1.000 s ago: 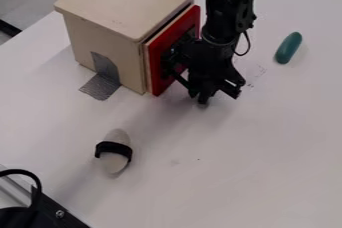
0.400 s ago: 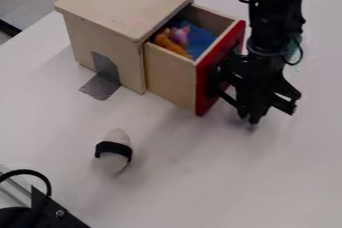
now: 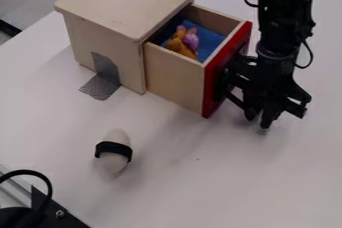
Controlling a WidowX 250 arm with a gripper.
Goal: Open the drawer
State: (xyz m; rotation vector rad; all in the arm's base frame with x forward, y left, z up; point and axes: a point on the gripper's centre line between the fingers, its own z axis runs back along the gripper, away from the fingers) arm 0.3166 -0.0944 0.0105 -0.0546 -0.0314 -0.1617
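Note:
The drawer point(image 3: 175, 76) stands pulled well out of the pale wooden box point(image 3: 110, 27). Its red front point(image 3: 227, 69) faces right, and inside lie a blue cloth point(image 3: 211, 41) and small orange and purple toys point(image 3: 181, 44). Just to the right of the red front hangs the black gripper point(image 3: 259, 119), low over the table and close against the drawer front. The drawer's handle is hidden behind the gripper, so whether anything is held cannot be told.
A whitish oval object with a black band point(image 3: 114, 151) rests on the white table point(image 3: 200, 182) in front of the box. Grey tape point(image 3: 101, 86) fixes the box to the table. Black equipment point(image 3: 47, 209) occupies the lower left corner.
The drawer has slid out of the box toward the lower right, showing its contents. My gripper has moved the same way along with the drawer front, and the arm now covers the green oval object.

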